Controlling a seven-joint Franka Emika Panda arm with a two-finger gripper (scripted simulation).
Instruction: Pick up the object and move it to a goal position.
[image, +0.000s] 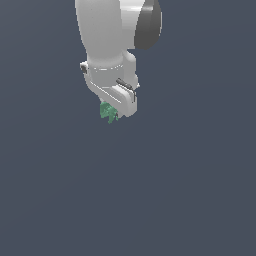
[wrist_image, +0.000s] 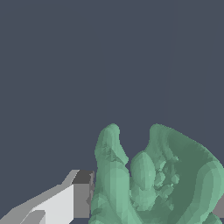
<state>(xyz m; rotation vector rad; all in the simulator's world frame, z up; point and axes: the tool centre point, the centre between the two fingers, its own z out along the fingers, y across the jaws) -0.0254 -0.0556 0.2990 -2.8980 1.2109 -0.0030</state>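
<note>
The object (image: 108, 112) is a tiny teal-green lump with small prongs, hanging just under the white robot hand in the exterior view. In the wrist view the object (wrist_image: 153, 175) fills the space between the fingers, with two rounded lobes pointing away from the hand. My gripper (image: 111, 115) is shut on it. One grey-tipped finger (wrist_image: 81, 199) presses against the object's side; the other finger (wrist_image: 220, 206) only shows as a sliver at the picture's edge. No goal marker shows in either view.
A plain dark blue-grey background lies all around the arm in both views. The white arm with its dark joint cap (image: 149, 25) comes down from the top of the exterior view. No table edge or other object shows.
</note>
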